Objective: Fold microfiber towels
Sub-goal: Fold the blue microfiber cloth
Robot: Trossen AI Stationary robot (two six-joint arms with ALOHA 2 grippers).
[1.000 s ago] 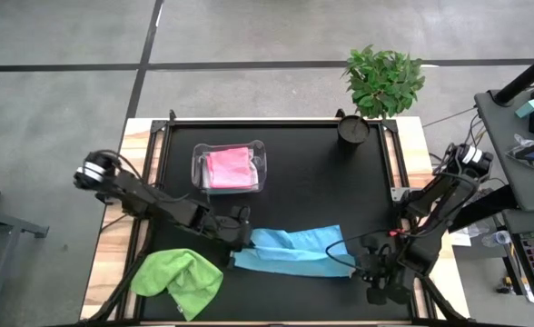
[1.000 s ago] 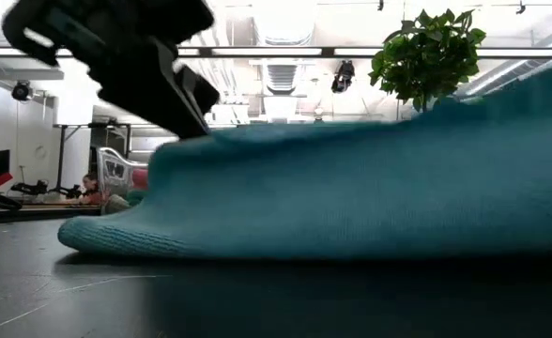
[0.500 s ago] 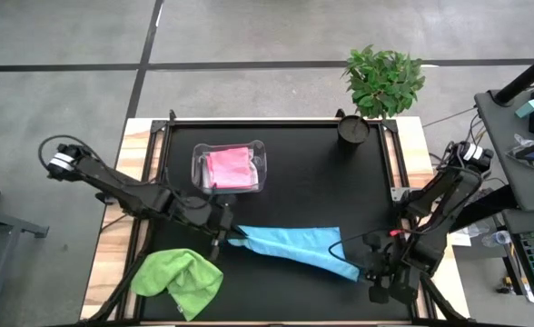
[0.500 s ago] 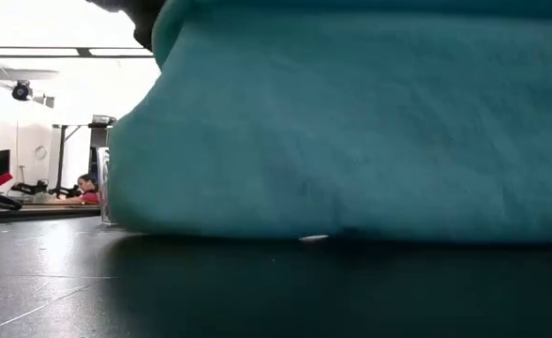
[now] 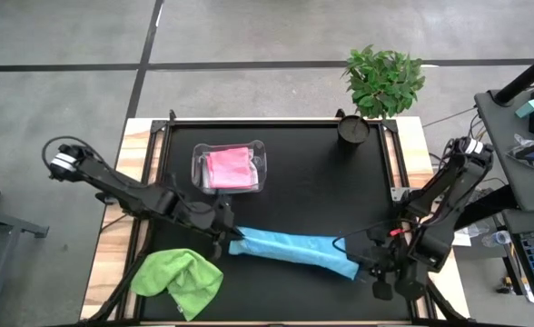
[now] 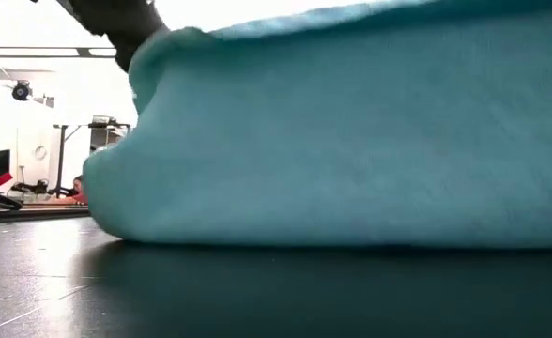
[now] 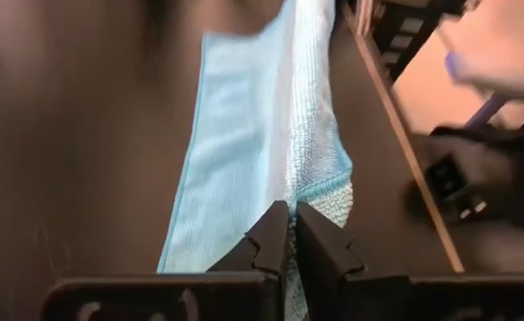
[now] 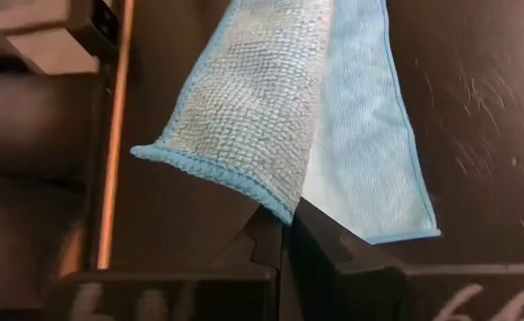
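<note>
Lower centre, left tool [image 5: 228, 238] and right tool [image 5: 365, 265] each grip the blue towel [image 5: 290, 248], stretched mid-fold; next, lay it flat.

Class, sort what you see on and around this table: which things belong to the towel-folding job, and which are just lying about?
Belongs to the job:
- light blue towel, stretched between the left hand and right hand
- lime green towel
- pink towel, lying in the tub
- clear plastic tub

Just lying about:
- potted plant
</note>
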